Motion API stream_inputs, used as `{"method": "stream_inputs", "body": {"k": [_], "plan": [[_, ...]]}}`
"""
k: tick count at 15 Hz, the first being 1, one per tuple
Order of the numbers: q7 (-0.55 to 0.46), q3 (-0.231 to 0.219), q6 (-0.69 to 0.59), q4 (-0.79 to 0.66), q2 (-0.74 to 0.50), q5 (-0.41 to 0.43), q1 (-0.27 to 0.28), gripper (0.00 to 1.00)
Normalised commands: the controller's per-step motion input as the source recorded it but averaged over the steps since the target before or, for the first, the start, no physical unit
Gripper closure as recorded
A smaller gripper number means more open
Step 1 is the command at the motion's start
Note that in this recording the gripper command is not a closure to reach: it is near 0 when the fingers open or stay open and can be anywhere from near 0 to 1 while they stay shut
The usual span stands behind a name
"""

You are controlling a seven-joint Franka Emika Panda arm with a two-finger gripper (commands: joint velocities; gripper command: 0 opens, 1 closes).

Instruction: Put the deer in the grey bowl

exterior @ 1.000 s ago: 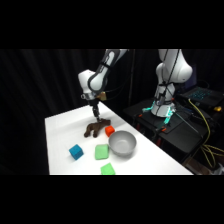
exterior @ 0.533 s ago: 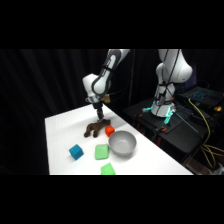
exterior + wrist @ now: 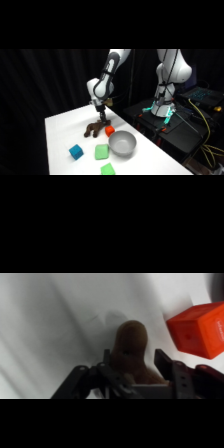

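Gripper (image 3: 134, 361) sits low in the frame with one finger on each side of the deer (image 3: 131, 344), but a firm squeeze cannot be told. Grey bowl (image 3: 122, 143) waits lower right.

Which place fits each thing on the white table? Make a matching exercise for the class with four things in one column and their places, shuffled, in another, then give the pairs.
Things
1. small dark brown toy deer
2. round smooth grey bowl
3. small red-orange block
4. blue cube

Places
A. between the deer and the bowl
B. nearest the table's left edge in the side view
C. under the tool, between its fingers
D. right of the green square block

Pairs: 1-C, 2-D, 3-A, 4-B
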Motion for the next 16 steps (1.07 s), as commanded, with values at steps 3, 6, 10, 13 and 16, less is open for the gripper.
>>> {"method": "stream_inputs", "body": {"k": [3, 6, 10, 13, 16], "plan": [[-0.16, 0.047, 0.19, -0.17, -0.17, 0.060, -0.060, 1.00], [-0.05, -0.043, 0.07, -0.23, -0.36, -0.094, 0.012, 0.79], [0.12, -0.154, -0.16, -0.29, -0.72, -0.293, 0.149, 0.69], [0.23, -0.155, -0.35, -0.16, -0.76, -0.331, 0.231, 0.69], [0.16, -0.098, -0.28, -0.12, -0.59, -0.245, 0.211, 0.69]]}}
